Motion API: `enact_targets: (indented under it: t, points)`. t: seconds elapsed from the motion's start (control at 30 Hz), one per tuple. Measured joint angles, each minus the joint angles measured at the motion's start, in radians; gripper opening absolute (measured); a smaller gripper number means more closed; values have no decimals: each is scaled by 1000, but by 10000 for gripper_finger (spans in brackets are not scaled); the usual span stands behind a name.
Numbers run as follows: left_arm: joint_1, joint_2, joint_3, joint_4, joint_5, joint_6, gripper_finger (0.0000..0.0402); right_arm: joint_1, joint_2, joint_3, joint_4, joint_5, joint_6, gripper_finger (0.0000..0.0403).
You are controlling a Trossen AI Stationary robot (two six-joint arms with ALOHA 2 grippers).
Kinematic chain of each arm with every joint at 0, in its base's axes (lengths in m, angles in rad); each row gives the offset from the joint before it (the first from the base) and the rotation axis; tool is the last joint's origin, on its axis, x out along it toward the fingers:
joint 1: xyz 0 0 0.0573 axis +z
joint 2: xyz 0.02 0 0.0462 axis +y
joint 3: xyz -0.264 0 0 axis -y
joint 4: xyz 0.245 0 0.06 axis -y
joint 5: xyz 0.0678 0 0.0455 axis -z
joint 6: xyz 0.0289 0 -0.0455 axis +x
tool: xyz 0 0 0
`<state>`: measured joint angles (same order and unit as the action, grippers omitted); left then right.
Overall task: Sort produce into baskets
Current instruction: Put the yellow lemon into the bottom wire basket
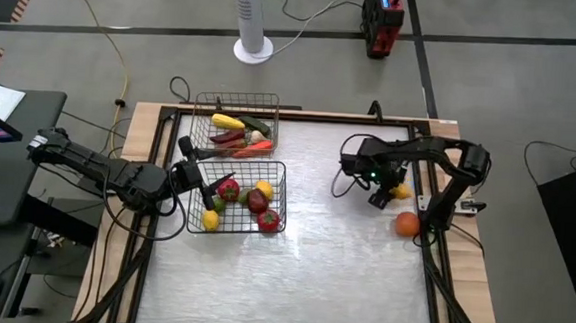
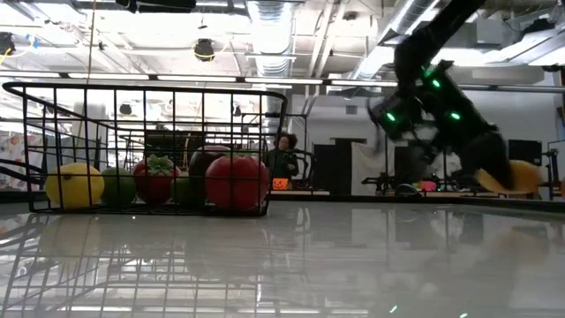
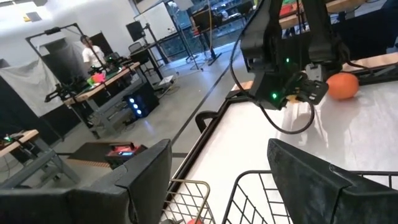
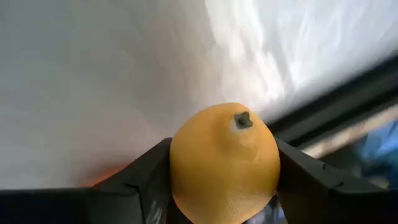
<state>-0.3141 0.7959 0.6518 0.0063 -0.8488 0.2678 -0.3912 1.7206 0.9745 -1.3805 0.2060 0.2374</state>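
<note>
My right gripper [image 1: 390, 194] is shut on a yellow-orange lemon [image 4: 224, 165] near the table's right edge; it also shows in the low view [image 2: 523, 177]. An orange [image 1: 406, 225] lies on the table just nearer. My left gripper [image 1: 205, 182] is open and empty above the left part of the dark wire basket [image 1: 281, 196], which holds round red, green and yellow produce [image 2: 237, 181]. The lighter wire basket [image 1: 271, 105] behind it holds long peppers, a carrot and a yellow piece. In the left wrist view the open fingers [image 3: 311, 180] stand over the basket's rim. My right gripper pinches the lemon by its two opposite sides [image 4: 180, 168] between its two fingers [image 4: 140, 180]. The lemon's stem end [image 4: 242, 120] points away from the wrist. The fingers slant down toward the table's right edge. Whether the lemon is clear of the table, I cannot tell.
The table's raised dark frame [image 1: 433, 241] runs along the right edge beside the orange. The middle and near part of the white table [image 1: 331, 274] is bare. A white fan base [image 1: 253, 49] and a red device [image 1: 382, 22] stand on the floor beyond the table.
</note>
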Motion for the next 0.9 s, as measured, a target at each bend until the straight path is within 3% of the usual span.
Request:
enact_targets:
  t: [0.13, 0.33, 0.5, 0.6, 0.77, 0.9]
  points:
    - [-2, -1, 0, -12, -1, 15, 253, 84, 0, 150, 74, 6, -46, 260]
    - [-76, -36, 32, -234, 7, -80, 253, 209, -1, 377, 197, 7, -115, 260]
    - [-114, -69, 61, -222, 5, -109, 253, 269, -1, 526, 368, 58, -209, 260]
    - [-120, -84, 61, -238, -2, -136, 253, 287, -2, 555, 540, 27, -282, 260]
    - [-120, -110, 61, -245, -4, -150, 253, 321, 1, 555, 817, -110, -344, 260]
    - [-120, -131, 61, -231, -55, -158, 253, 346, 1, 554, 957, -169, -373, 260]
